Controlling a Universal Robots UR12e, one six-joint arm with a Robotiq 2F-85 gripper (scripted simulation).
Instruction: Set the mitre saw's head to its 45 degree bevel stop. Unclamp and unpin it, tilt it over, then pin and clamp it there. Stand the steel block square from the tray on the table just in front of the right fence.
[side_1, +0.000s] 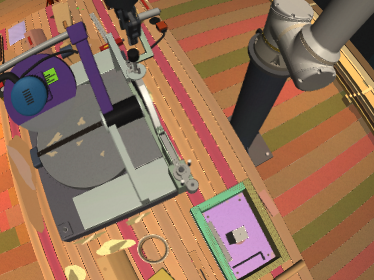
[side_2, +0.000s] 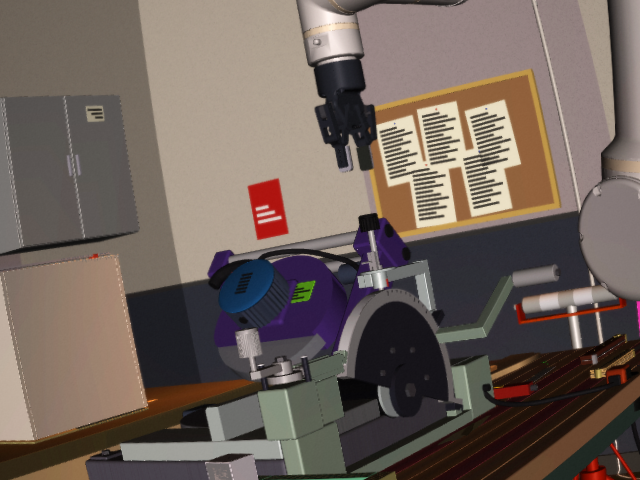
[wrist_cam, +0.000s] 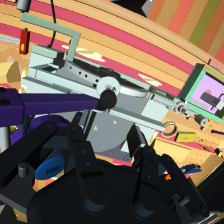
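Observation:
On the bench the mitre saw (side_1: 95, 130) stands with its purple head (side_2: 279, 305) tilted over to the left, the blue motor cap (side_1: 29, 95) facing outward. A black-knobbed pin (side_2: 369, 223) stands upright at the rear bevel scale (side_2: 398, 351); a knurled clamp knob (side_2: 248, 343) sits lower at the front. My gripper (side_2: 353, 157) hangs straight above the black knob, well off it, open and empty. The steel block square (side_1: 238, 235) lies in the purple-lined green tray (side_1: 240, 237) to the right of the saw.
A beige box (side_2: 67, 346) sits left of the saw, with a grey cabinet (side_2: 67, 165) above it. A metal ring (side_1: 152, 248) and wood offcuts lie in front of the saw base. A red roller stand (side_2: 568, 305) is at the right. The arm's base column (side_1: 260, 100) rises beside the bench.

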